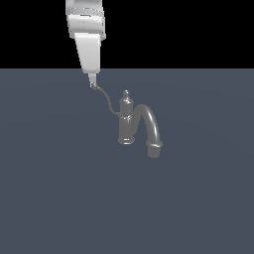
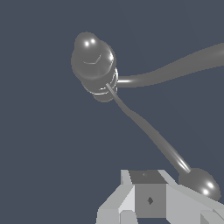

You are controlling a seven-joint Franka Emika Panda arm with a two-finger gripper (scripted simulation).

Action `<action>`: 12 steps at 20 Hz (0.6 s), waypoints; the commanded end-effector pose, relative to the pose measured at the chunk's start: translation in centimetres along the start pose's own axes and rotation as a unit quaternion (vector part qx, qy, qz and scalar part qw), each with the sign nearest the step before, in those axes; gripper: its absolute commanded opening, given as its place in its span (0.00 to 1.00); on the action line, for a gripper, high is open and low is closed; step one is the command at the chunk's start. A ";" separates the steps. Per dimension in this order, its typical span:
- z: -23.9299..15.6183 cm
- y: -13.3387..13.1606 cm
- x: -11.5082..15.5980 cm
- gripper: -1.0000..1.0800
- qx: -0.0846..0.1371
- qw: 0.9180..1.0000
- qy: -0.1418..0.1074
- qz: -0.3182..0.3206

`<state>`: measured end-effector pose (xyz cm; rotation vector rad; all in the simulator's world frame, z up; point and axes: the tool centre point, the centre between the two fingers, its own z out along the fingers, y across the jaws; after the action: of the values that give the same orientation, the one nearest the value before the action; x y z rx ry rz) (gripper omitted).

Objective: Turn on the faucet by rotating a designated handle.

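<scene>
The dark grey faucet stands upright on the floor, its thick arched spout curving down toward the exterior view's right. Its thin S-curved handle rises toward the exterior view's left and ends in a small ball. My gripper comes down from above, its tip right at that ball. In the wrist view the faucet is seen from above, and the handle runs to its ball beside my gripper. The fingers are pressed together with the ball outside them, touching or nearly so.
A flat, plain blue-grey floor surrounds the faucet. The white arm descends from the top of the exterior view, left of the faucet column.
</scene>
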<state>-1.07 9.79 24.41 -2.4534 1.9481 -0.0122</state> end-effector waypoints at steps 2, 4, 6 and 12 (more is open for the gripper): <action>0.0 0.8 0.6 0.00 -0.001 1.000 0.000 -0.001; 0.0 1.3 1.0 0.00 -0.001 1.000 0.000 -0.001; 0.0 1.9 1.5 0.00 -0.002 1.000 0.000 -0.001; 0.0 3.6 3.0 0.00 -0.003 1.000 0.000 -0.002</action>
<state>-3.30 7.13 24.42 -2.4651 1.9291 -0.0121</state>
